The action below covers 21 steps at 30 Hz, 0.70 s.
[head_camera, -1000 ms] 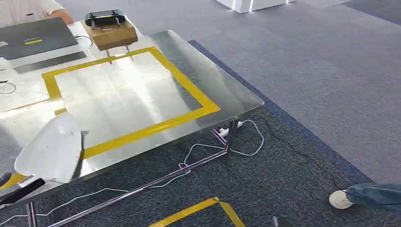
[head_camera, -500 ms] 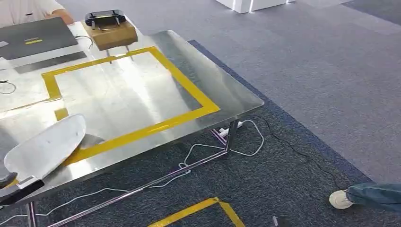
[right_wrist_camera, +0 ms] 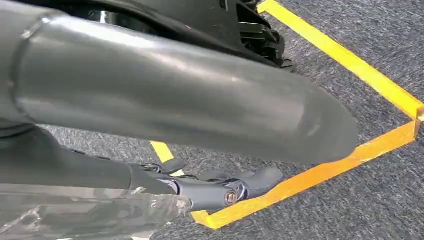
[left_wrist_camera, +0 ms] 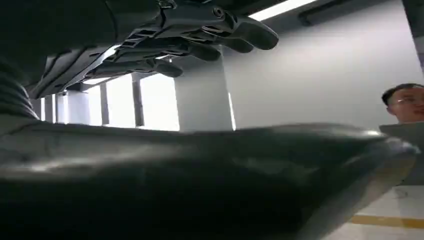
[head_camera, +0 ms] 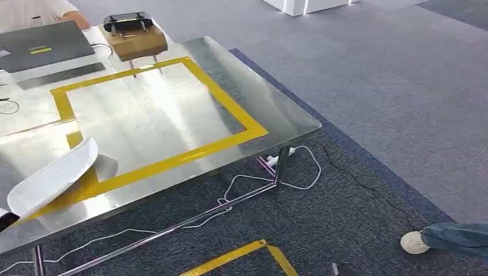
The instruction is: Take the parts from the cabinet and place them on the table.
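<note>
Grey carpet spreads around a steel table marked with a rectangle of yellow tape. At the table's far end sit an open laptop and a brown box; a person's shoe shows on the floor to my right.

I am at the placing step. A long, pale, curved part is tilted over the table's near corner, its far end above the tape line. From the head view I cannot tell whether it touches the steel. My left hand is at its near end, fingers stretched along the part, apparently gripping it.

Next, I judge, I must lower the part flat on the table, then let go.

My right hand hangs low over the carpet, fingers loosely spread, holding nothing.
</note>
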Available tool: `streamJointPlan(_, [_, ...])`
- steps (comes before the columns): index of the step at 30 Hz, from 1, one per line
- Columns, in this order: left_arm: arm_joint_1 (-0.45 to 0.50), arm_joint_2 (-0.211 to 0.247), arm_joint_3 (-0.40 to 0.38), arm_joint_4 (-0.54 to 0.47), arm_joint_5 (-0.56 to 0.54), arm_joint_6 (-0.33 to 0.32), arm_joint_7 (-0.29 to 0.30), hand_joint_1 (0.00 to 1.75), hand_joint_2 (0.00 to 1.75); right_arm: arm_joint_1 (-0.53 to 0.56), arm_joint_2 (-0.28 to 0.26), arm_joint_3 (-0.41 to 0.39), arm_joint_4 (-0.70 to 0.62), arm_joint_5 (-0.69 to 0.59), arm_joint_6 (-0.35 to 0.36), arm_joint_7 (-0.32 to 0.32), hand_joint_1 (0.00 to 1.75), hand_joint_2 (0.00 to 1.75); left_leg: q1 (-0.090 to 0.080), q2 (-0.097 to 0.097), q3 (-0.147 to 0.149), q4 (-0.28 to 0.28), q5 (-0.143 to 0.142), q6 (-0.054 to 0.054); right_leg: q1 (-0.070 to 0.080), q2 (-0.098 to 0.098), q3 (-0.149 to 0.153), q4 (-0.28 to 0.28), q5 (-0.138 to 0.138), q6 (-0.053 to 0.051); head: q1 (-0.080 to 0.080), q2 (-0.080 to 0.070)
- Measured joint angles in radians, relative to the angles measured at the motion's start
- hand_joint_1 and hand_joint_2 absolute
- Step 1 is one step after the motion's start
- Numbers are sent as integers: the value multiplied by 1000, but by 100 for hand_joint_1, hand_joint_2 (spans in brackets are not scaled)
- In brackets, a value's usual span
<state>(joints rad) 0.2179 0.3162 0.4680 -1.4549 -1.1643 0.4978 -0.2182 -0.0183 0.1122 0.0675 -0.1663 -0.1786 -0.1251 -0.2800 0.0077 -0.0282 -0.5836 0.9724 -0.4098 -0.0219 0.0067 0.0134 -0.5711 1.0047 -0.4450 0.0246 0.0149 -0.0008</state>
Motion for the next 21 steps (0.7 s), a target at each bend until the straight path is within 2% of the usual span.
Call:
streamJointPlan(8, [4, -29, 63, -15, -2, -8, -10, 0, 0, 0, 0, 0, 0, 4, -1, 0, 0, 0, 0, 0, 0, 0, 0, 0, 0, 0, 0, 0, 0, 0, 0, 0])
streamJointPlan(9, [4, -34, 73, -16, -3, -11, -13, 0, 0, 0, 0, 1, 0, 5, -2, 0, 0, 0, -2, 0, -4, 6, -4, 7, -5, 0, 1, -3, 2, 3, 1, 0])
streamJointPlan(13, [5, -53, 120, -20, -4, -23, -31, 0, 0, 0, 0, 2, 0, 17, -6, 2, 0, 0, -6, 0, -3, 1, -6, 24, -6, 0, 3, -10, 3, 13, -1, 0])
streamJointPlan(14, [6, -57, 128, -23, -4, -23, -34, 0, 0, 0, 0, 2, 0, 18, -6, 2, 0, 0, 3, 0, 8, -17, 6, 25, 1, -1, 5, -9, 0, 17, -1, 0])
streamJointPlan(15, [6, -60, 131, -25, -4, -23, -35, 0, 0, 2, 0, 2, 0, 18, -11, 2, 0, 0, 8, 2, 15, -26, 10, 26, 0, -2, -6, 7, -15, 20, 1, 0])
streamJointPlan(16, [6, -62, 135, -27, -4, -23, -36, 0, 0, 2, 0, 2, 0, 19, -12, 2, 0, 0, 12, 2, 16, -28, 11, 28, -1, -3, -26, 58, -51, 25, 7, 0])
streamJointPlan(18, [10, -72, 143, -27, -5, -24, -38, 0, 0, 0, 0, 2, 0, 19, -12, 3, 0, 0, 14, 0, 14, -27, 11, 28, -10, -4, -100, 219, -131, 35, 10, 0])
streamJointPlan(19, [11, -76, 148, -27, -6, -25, -40, 0, 0, 1, 0, 3, 0, 19, -12, 3, 0, 0, 16, -4, 13, -26, 11, 25, -13, -5, -132, 287, -156, 41, 11, 0])
streamJointPlan(20, [11, -83, 150, -27, -8, -28, -43, 0, 0, 3, 0, 3, 0, 18, -12, 3, 0, 0, 19, -10, 13, -26, 11, 22, -17, -5, -136, 299, -152, 45, 11, 0])
streamJointPlan(21, [11, -89, 151, -27, -9, -32, -44, 0, 0, 4, 0, 3, 0, 17, -12, 3, 0, 0, 22, -16, 13, -26, 11, 16, -20, -5, -119, 269, -128, 49, 10, 0])
